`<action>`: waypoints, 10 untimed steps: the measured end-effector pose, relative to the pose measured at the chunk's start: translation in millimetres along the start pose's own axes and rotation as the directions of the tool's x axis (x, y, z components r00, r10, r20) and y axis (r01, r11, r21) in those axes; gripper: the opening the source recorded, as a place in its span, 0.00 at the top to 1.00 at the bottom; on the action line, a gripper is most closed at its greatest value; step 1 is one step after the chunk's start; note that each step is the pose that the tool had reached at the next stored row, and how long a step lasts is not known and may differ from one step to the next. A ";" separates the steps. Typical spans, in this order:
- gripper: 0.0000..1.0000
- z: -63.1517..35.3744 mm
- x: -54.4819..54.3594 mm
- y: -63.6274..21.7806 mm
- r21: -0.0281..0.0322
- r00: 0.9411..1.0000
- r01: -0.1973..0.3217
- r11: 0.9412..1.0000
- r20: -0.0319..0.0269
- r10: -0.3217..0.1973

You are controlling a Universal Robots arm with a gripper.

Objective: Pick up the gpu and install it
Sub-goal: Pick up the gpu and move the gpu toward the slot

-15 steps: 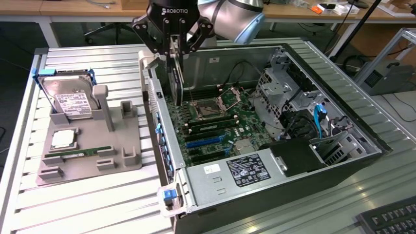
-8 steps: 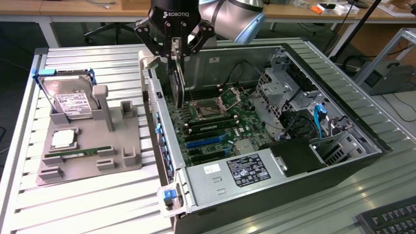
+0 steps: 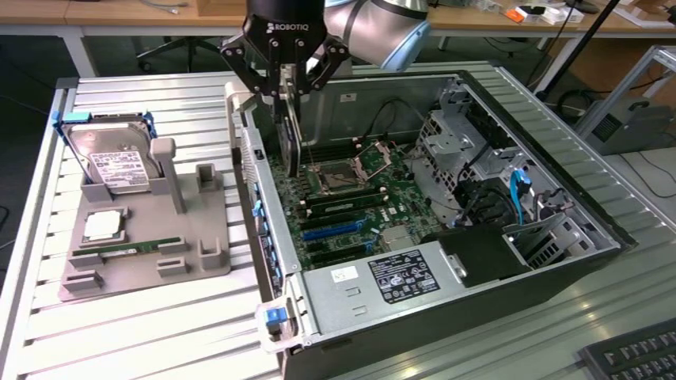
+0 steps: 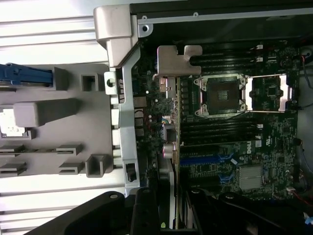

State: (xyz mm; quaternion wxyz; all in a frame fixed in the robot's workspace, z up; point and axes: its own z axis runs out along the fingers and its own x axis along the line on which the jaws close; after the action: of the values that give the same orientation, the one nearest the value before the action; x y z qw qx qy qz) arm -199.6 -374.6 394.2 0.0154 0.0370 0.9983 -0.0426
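Above the open computer case [image 3: 549,261], in the exterior view, my gripper [image 3: 287,93] pinches the gpu [image 3: 293,142] by its upper edge. The card hangs upright, edge-on, over the motherboard [image 3: 359,198]. In the wrist view, my gripper [image 4: 171,215] clamps the gpu [image 4: 175,127], and its silvery bracket [image 4: 178,61] sits beside the CPU socket [image 4: 219,98].
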 end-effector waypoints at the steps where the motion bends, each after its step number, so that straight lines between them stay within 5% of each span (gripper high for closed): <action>1: 0.73 0.6 -0.1 0.0 0.000 1.000 0.000 1.000 0.000 0.000; 10: 0.73 5.8 -1.3 0.6 0.000 1.000 0.000 1.000 0.000 0.000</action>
State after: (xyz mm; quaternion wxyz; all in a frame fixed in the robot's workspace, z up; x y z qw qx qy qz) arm -198.1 -374.6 388.4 0.0154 0.0370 0.9983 -0.0425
